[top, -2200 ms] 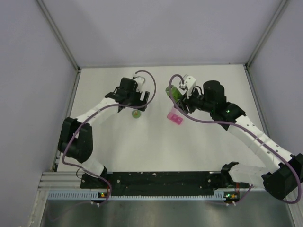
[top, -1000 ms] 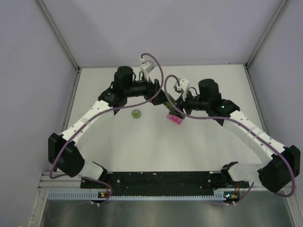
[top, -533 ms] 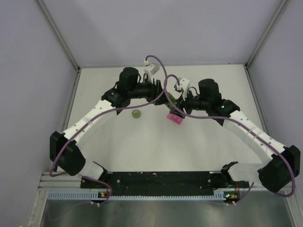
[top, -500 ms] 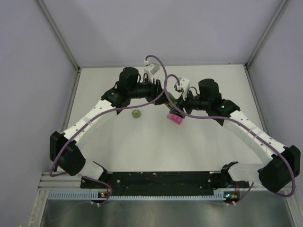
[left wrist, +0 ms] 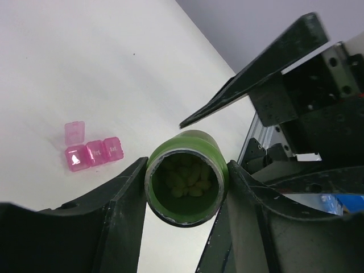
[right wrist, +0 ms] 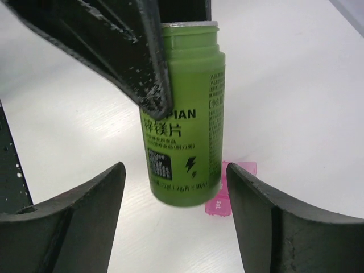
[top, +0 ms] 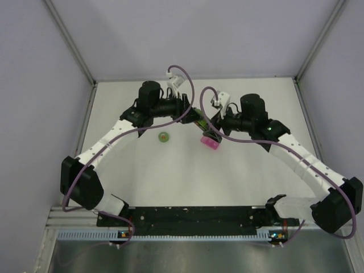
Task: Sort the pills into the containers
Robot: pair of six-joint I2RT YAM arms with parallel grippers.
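Observation:
My left gripper [left wrist: 186, 170] is shut on the neck of an open green bottle [left wrist: 186, 176], whose mouth faces its camera. Pale pills [left wrist: 185, 177] lie inside. In the right wrist view the bottle [right wrist: 182, 125] hangs between my right gripper's [right wrist: 175, 168] open fingers, which do not touch it. The pink pill box [left wrist: 91, 152] lies on the table below, one lid flipped open. It is partly hidden behind the bottle in the right wrist view [right wrist: 230, 190]. From the top, both grippers [top: 195, 116] [top: 211, 129] meet at the bottle [top: 201, 121], just above the pill box [top: 210, 143].
A green bottle cap [top: 164, 136] lies on the white table left of the pill box. Grey walls close the table on the left, back and right. Purple cables loop over both wrists.
My left arm swung right, away from the cap, and closed on the bottle that my right gripper was holding. My right fingers now stand apart from the bottle.

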